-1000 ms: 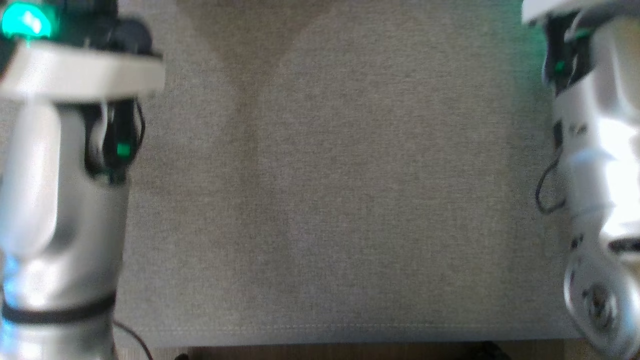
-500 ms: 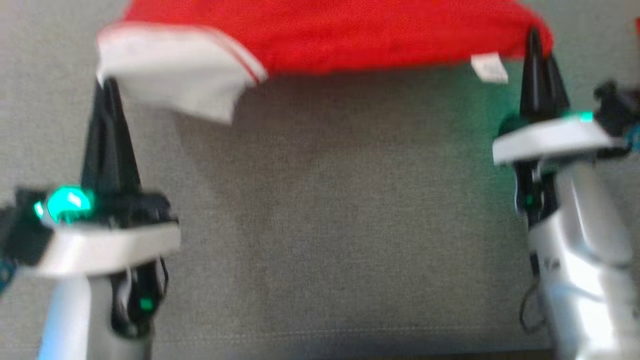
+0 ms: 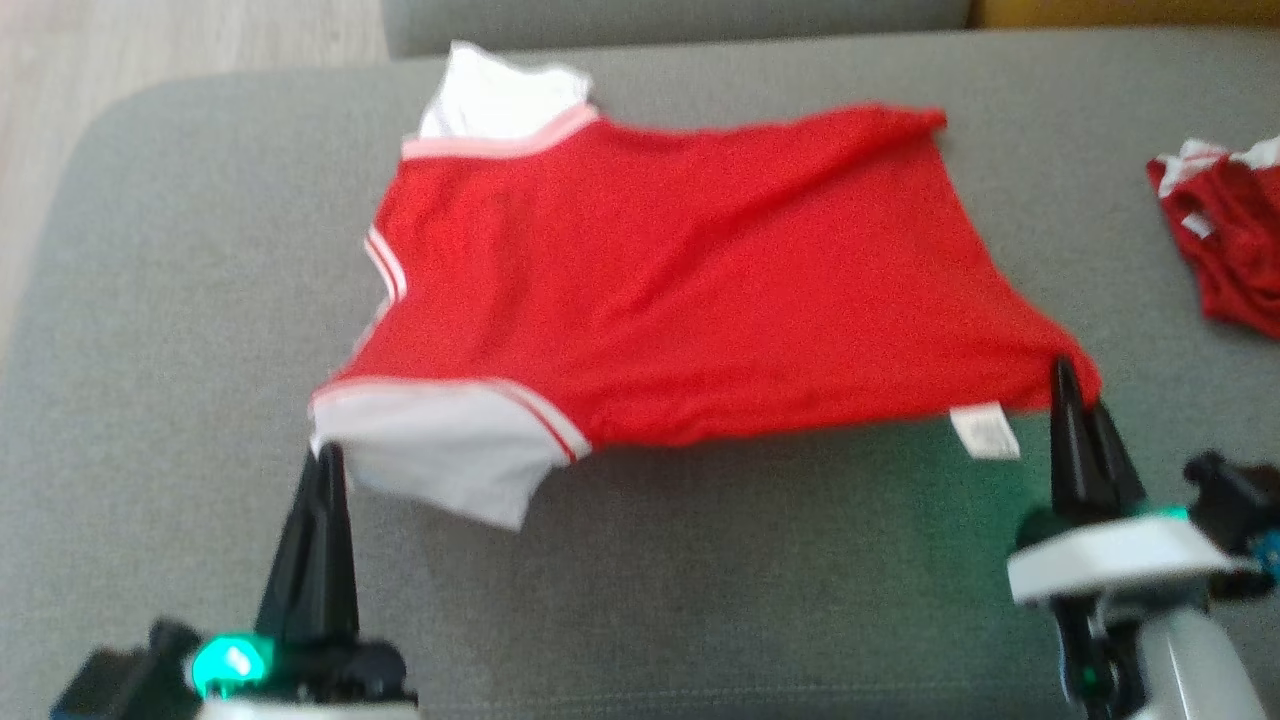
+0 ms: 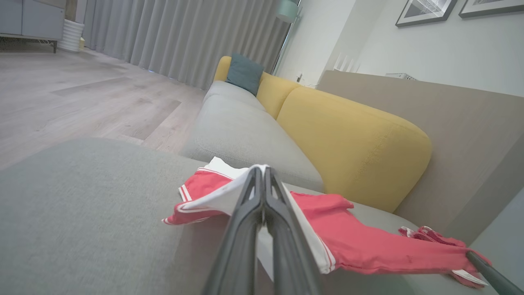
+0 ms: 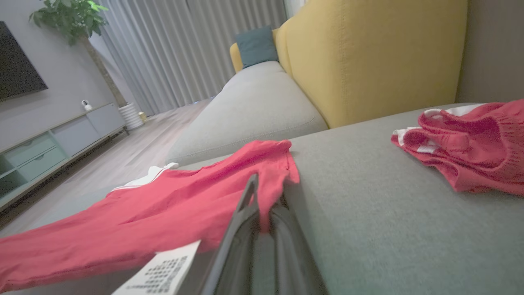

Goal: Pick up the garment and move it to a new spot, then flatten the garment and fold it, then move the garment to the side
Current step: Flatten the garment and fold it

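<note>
Two garment (image 3: 680, 280) corners hidden by jaws

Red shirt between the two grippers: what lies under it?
Under the red shirt, the grey cushion shows below its raised near edge, which the left gripper and right gripper pinch. Whatever lies beneath the far part is covered.

Matt red cloth garment (image 3: 680, 270); coarse grey woven cushion (image 3: 150, 400); smooth wood floor (image 3: 150, 50).
</note>
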Robot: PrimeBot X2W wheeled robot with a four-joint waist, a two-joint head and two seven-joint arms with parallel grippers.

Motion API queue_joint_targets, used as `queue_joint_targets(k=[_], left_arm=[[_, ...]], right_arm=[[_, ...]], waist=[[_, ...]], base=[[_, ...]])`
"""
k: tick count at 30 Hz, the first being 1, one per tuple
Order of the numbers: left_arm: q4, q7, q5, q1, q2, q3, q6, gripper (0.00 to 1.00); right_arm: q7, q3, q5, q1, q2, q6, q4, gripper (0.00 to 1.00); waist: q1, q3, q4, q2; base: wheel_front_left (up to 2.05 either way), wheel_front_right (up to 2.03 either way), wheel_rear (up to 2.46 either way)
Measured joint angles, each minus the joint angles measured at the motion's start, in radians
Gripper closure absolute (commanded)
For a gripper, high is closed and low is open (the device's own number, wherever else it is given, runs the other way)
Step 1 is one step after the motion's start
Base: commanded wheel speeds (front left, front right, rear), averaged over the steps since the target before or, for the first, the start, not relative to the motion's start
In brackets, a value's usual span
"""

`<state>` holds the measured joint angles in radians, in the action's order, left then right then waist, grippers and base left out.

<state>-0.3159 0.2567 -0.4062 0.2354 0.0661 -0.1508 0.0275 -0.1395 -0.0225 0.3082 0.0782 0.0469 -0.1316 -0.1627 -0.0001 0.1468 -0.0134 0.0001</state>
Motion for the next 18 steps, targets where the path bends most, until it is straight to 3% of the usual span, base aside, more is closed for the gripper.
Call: queue_joint_targets(k=[9,18], left_arm=[[-0.038,0.000,0.000,0.176,-0.002,-0.029,-0.001,1.00],[0.086,0.000,-0.031,0.188,-0.002,-0.030,0.001,1.00]], right_arm=[[0.091,-0.024,0.032,-0.226,-0.003,0.000,0.105,1.00],[0.096,-0.008,0.072,-0.236,-0.004,0.000,-0.011,1.00]], waist=[[0.0000,-0.078,0.001,0.0000],[0.0000,-0.076,-0.003,0.0000]], base=[[0.00,0.00,0.00],[0.00,0.00,0.00]])
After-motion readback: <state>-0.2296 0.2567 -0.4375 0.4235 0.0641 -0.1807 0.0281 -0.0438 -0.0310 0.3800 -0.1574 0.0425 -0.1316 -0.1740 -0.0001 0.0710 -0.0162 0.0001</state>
